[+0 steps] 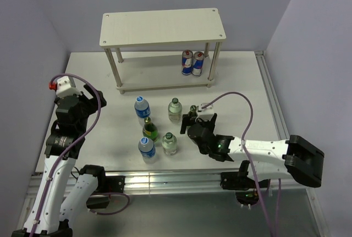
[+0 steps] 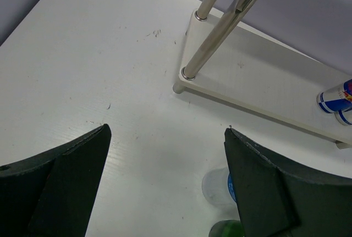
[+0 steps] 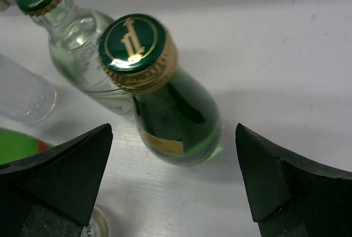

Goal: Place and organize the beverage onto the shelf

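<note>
The shelf is a pale wooden two-tier rack at the back; two blue-and-silver cans stand on its lower board. Several bottles stand on the table in front of it. My right gripper is open, its jaws wide on either side of a small dark green glass bottle with a green-gold cap, which stands just ahead of the fingertips. My left gripper is open and empty over bare table, left of the bottles.
A clear glass bottle with a green cap stands just left of the green bottle. Two blue-capped water bottles, a green bottle and another clear bottle stand close together. The shelf's legs are metal.
</note>
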`<state>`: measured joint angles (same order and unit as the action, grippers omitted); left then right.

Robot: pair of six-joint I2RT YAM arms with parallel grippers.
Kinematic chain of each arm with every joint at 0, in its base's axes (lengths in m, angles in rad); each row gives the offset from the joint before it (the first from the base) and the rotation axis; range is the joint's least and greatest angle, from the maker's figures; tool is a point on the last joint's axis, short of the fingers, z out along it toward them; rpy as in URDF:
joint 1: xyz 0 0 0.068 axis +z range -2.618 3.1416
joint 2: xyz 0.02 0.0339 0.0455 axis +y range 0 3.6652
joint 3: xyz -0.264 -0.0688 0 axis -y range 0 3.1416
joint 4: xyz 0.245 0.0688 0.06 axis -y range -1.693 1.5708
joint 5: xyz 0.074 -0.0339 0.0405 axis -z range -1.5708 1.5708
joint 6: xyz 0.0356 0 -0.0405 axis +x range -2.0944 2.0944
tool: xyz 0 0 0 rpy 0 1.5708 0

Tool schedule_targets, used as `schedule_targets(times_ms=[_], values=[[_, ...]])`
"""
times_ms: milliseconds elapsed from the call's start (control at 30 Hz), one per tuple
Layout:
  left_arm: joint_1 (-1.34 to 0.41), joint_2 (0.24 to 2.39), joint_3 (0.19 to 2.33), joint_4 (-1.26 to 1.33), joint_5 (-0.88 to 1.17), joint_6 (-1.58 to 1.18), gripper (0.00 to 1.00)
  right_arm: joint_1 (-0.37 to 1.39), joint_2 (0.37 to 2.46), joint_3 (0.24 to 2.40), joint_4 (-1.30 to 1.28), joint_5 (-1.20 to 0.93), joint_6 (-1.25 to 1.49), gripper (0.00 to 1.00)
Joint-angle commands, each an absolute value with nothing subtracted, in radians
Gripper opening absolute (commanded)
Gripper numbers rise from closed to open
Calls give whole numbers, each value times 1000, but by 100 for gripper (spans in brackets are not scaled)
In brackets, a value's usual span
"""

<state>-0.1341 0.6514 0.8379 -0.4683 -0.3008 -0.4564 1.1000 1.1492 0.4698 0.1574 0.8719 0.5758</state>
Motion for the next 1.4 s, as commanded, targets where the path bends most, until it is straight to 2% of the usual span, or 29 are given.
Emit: schedule_targets(times_ms=[0,433,733,1367], values=[[-130,630,839,-431,-285,-440,91,1104,1186,472,259,778,592,100],[-130,614,839,-431,-276,-442,91,1069,1498,460,465,913,660,100],[-130,617,841,-430,-273,-442,91,1025,1633,460,672,930,589,100],[-130,630,842,-428,-267,-442,91,956,1716,460,920,950,465,99]])
